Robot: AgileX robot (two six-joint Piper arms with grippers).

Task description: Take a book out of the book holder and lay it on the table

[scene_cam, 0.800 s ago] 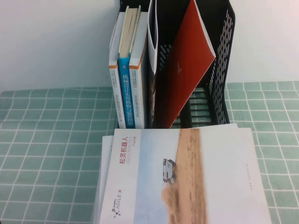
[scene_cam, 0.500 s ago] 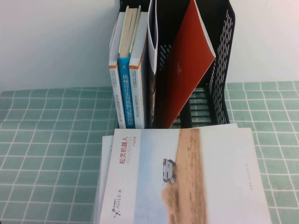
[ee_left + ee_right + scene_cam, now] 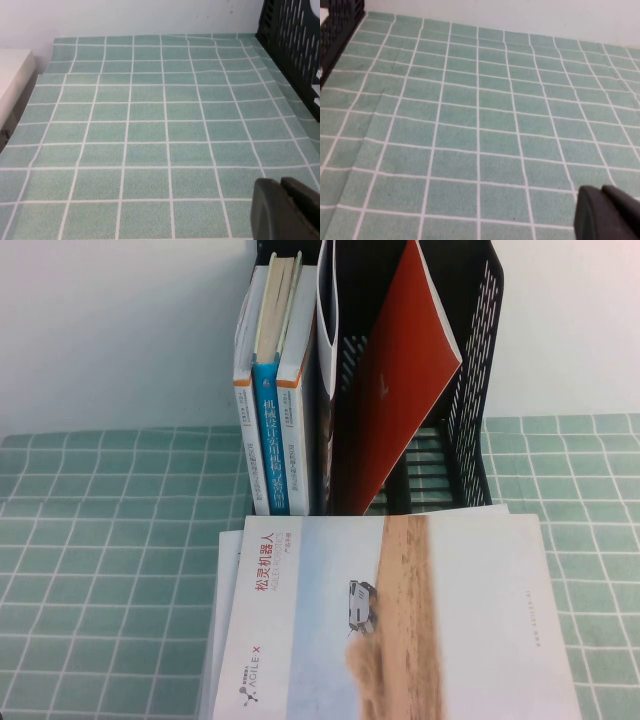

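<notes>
Currently the book (image 3: pixel 395 380) leans inside the book holder (image 3: pixel 470 390) at 12 o'clock; extraction not started. Left gripper (image 3: pixel 285 210) and right gripper (image 3: pixel 607 212) hover over bare table (image 3: pixel 100 540), fingers closed.

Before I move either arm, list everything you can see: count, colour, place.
book: one, red cover, leaning tilted in the holder's right compartment
book holder: one, black, upright at the table's far edge
thick books: three, blue and white spines, upright in the holder's left side
AGILE X brochure: one, white and sandy, flat in front of the holder
table: one, pale green tiles
left gripper: black, over bare tiles, holding nothing
right gripper: black, over bare tiles, holding nothing
</notes>
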